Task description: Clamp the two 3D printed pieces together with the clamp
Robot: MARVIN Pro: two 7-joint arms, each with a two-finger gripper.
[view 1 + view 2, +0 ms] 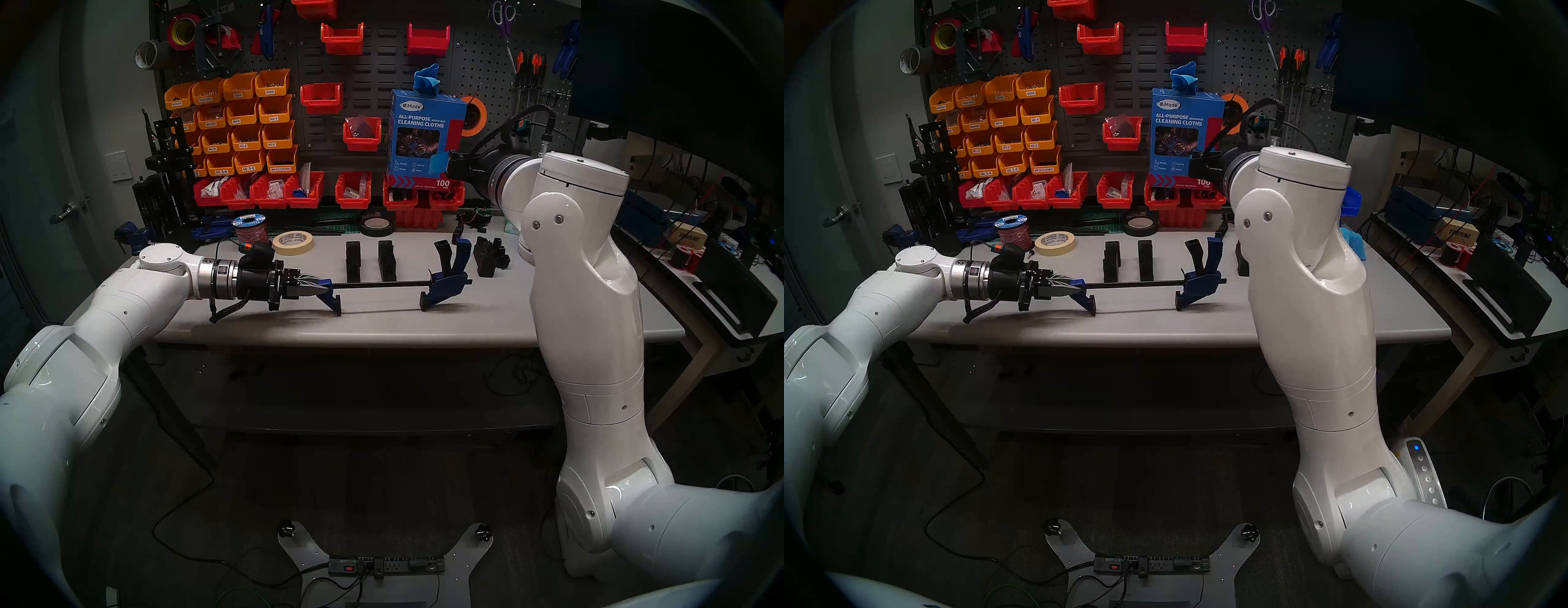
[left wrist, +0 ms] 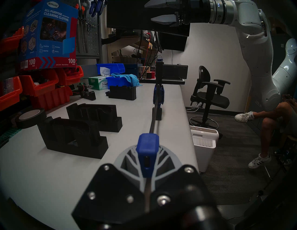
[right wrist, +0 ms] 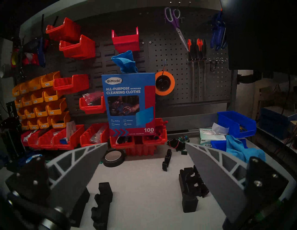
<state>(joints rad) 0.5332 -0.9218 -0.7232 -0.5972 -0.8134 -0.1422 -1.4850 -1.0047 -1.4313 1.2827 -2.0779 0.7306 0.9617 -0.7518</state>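
The clamp (image 1: 382,285) lies level just above the table, its blue jaws pointing down and its trigger handle (image 1: 461,257) at the right end. My left gripper (image 1: 316,288) is shut on its left blue end, which also shows in the left wrist view (image 2: 147,149). The two 3D printed pieces (image 1: 353,260) (image 1: 387,260) stand upright behind the bar, apart from each other and from the clamp; in the left wrist view (image 2: 72,136) (image 2: 96,117) they are left of the bar. My right gripper (image 3: 146,144) is open and empty, held high over the table's back right (image 1: 456,167).
A bulkier black pronged part (image 1: 492,257) stands right of the clamp's handle. A masking tape roll (image 1: 293,243) and a black tape roll (image 1: 377,225) lie at the back. Red bins and a cleaning cloths box (image 1: 424,140) line the rear. A small blue vise (image 1: 131,235) sits far left.
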